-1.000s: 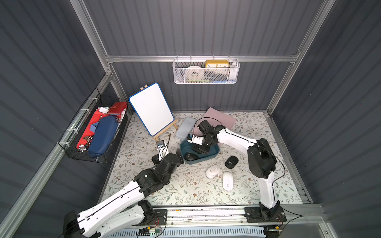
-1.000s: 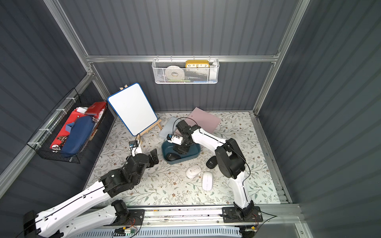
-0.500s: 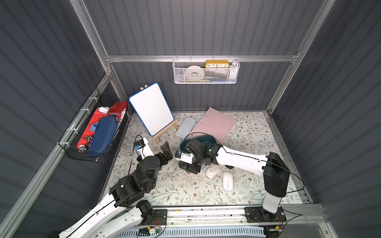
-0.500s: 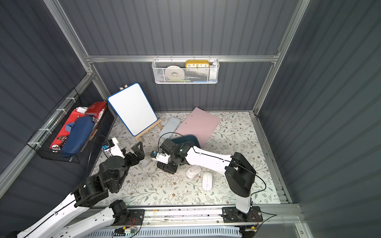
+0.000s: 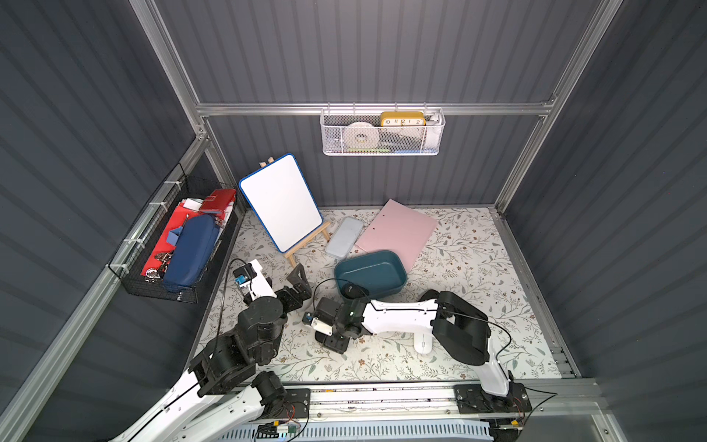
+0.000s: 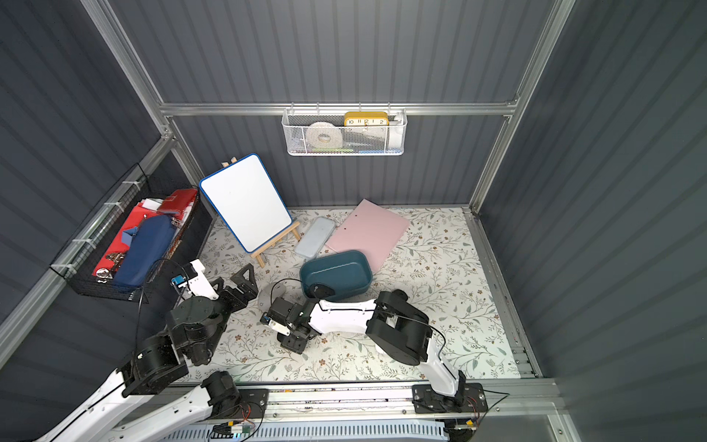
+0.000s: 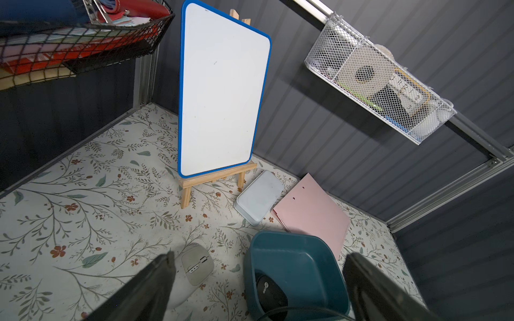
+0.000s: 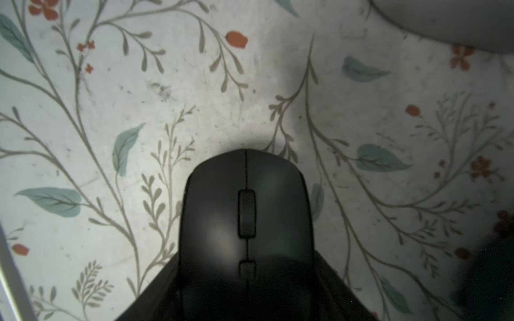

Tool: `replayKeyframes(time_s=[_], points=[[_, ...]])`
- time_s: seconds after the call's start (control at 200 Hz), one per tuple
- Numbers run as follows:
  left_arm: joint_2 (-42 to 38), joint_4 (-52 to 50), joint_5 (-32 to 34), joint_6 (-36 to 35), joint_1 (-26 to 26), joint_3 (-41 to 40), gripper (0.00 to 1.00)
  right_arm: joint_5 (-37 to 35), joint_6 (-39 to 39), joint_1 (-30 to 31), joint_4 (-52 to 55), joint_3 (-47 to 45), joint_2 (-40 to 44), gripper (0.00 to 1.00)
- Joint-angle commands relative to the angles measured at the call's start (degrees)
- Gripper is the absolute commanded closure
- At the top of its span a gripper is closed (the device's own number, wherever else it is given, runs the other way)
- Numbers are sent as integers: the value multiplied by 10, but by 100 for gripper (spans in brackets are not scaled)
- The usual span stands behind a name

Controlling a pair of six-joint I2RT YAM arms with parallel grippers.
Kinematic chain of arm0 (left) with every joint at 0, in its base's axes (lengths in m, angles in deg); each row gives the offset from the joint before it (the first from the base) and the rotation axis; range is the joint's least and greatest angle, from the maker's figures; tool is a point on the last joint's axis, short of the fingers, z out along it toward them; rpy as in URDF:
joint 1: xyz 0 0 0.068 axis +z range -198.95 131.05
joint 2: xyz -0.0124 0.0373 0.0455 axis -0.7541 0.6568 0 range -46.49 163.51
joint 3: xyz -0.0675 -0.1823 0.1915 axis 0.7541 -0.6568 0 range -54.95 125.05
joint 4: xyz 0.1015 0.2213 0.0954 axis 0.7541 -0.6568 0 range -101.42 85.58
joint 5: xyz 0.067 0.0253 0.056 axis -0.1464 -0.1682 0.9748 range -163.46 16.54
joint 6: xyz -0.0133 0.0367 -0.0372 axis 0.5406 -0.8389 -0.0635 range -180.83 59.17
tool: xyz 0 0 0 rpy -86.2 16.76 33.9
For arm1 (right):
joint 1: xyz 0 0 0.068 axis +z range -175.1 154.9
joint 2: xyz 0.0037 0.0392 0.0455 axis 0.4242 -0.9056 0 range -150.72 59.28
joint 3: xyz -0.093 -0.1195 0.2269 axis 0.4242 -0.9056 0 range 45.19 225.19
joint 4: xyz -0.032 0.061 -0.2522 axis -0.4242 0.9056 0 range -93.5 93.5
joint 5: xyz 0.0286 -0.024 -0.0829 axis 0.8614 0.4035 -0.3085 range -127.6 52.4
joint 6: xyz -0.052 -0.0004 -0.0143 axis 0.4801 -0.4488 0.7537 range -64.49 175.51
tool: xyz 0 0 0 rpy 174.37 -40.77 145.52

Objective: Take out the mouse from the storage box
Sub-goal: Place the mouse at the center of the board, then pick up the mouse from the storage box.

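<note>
The right gripper (image 8: 246, 294) clamps a matte black mouse (image 8: 244, 211), smooth and rounded, over the floral mat (image 8: 139, 83). A second ago it was reaching into the glossy teal storage box (image 5: 377, 268); now it's out front. A second black mouse (image 7: 271, 289) lies inside the box. The left gripper (image 5: 302, 284) gapes wide.

Both top views hang high over the front rail (image 5: 382, 398) and look steeply down toward the back wall (image 5: 363, 57), so they catch the whole floral mat (image 5: 459, 245) and the white mesh basket (image 5: 382, 134). It's pretty much the same scene in both, just nudged sideways. The left wrist cam sits well above the mat and aims across it at the back corner, sharing the whiteboard (image 7: 222, 91), pink folder (image 7: 314, 211) and storage box (image 7: 294, 258) with the top views. The right wrist cam points straight down, super close to the mat, with a black mouse (image 8: 244, 216) filling the middle
</note>
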Motion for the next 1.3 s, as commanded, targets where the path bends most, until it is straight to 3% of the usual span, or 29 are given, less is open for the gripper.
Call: replayKeyframes(time_s=[0.0, 0.115, 0.24, 0.45, 0.655, 0.845, 0.941, 1.036, 1.296], points=[[-6, -9, 8, -2, 4, 2, 1, -11, -24, -1, -17, 6, 2, 44], [1, -1, 1, -8, 4, 2, 1, -18, -26, -2, -42, -28, 36, 28], [24, 11, -10, -18, 3, 7, 0, -26, -22, -8, -52, -65, 85, 20], [91, 65, -74, -80, 4, 30, 1, -8, -60, -48, -62, -160, 225, 17], [267, 37, -222, -131, 9, 128, 1, -20, -122, -108, -56, -311, 442, 17], [442, -61, -397, -165, 38, 234, 0, -98, -170, -147, -27, -406, 608, 18], [503, -97, -373, -175, 38, 254, 1, -133, -180, -158, -19, -440, 671, 16], [538, -94, -381, -230, 39, 240, 1, -158, -195, -161, -27, -462, 714, 16], [650, -186, -362, -339, 62, 317, 1, -161, -215, -162, -53, -494, 734, 16]])
